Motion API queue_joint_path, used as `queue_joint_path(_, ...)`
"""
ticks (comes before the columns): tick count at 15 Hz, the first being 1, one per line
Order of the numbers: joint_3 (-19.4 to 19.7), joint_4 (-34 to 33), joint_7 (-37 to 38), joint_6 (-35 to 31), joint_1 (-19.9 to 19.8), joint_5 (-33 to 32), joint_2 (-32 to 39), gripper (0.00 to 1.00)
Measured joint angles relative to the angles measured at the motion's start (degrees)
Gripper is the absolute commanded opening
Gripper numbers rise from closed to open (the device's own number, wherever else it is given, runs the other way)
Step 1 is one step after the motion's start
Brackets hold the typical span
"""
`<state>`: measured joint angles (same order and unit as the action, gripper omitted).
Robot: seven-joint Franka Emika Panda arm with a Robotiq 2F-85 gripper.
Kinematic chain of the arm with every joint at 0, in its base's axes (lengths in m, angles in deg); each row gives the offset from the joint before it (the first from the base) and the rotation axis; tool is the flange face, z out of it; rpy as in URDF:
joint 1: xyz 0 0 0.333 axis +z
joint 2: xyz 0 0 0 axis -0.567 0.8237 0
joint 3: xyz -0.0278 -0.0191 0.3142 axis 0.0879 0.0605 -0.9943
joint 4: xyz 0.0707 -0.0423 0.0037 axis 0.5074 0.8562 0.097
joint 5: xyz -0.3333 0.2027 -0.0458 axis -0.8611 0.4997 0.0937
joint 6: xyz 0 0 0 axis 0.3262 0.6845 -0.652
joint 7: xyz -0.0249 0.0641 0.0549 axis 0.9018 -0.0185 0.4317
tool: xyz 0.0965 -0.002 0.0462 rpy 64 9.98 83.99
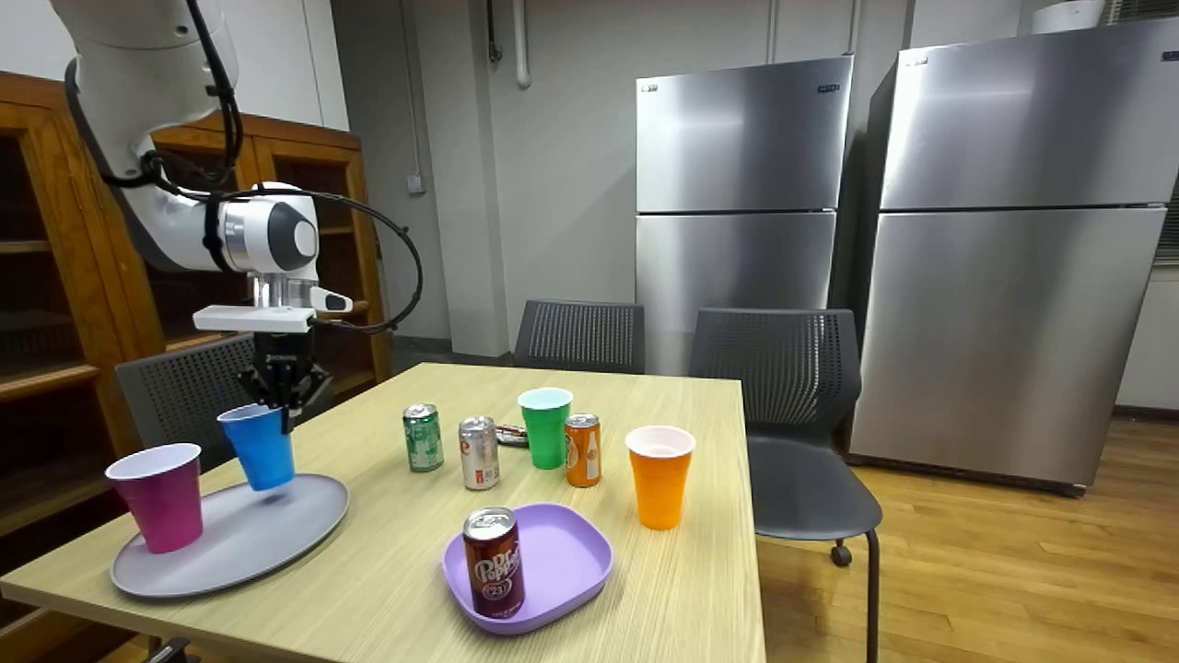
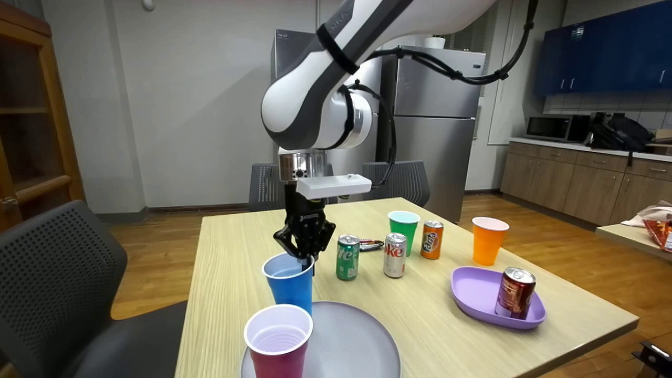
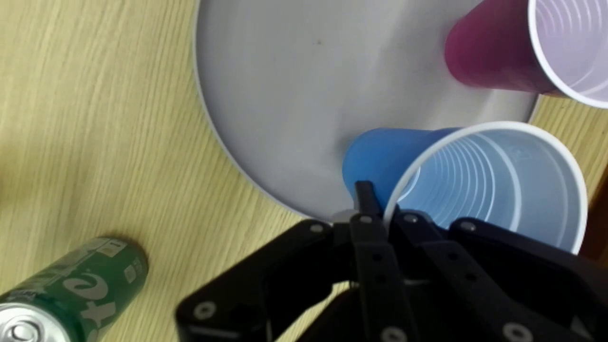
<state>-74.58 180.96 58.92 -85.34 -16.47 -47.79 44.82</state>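
Note:
My gripper [image 3: 382, 204] is shut on the rim of a blue cup [image 3: 380, 156]. One finger [image 3: 365, 197] lies along the cup's outer wall; the other is inside, mostly hidden by the rim. The cup leans a little, mouth up, over the grey round plate [image 1: 276, 534]. Whether its base touches the plate I cannot tell. A magenta cup [image 1: 166, 506] stands on the same plate, close beside the blue one. In an exterior view the gripper [image 2: 308, 262] points down at the right side of the blue cup's rim.
A green can [image 3: 104, 285], a silver can [image 1: 479, 456], a wrapped bar [image 1: 512, 436], a green cup [image 1: 547, 433], an orange can [image 1: 583, 451] and an orange cup [image 1: 660, 488] stand or lie on the table. A purple plate [image 1: 566, 552] bears a dark red can [image 1: 495, 571]. Chairs surround the table.

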Motion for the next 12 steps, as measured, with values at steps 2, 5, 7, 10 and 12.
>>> queue_joint_path(2, -0.1, 0.3, -0.6, 0.0, -0.2, 0.1, 0.1, 0.01)
queue_joint_path(5, -0.2, 0.5, -1.1, -0.1, -0.3, 0.2, 0.4, 0.01)
queue_joint_path(7, -0.4, 0.7, -1.3, -0.3, -0.3, 0.2, 0.6, 0.01)
queue_joint_path(10, -0.6, 1.0, -1.4, -0.8, -0.3, 0.2, 0.9, 0.01)
queue_joint_path(12, -0.7, 1.1, -1.5, -1.0, -0.3, 0.2, 1.1, 0.01)
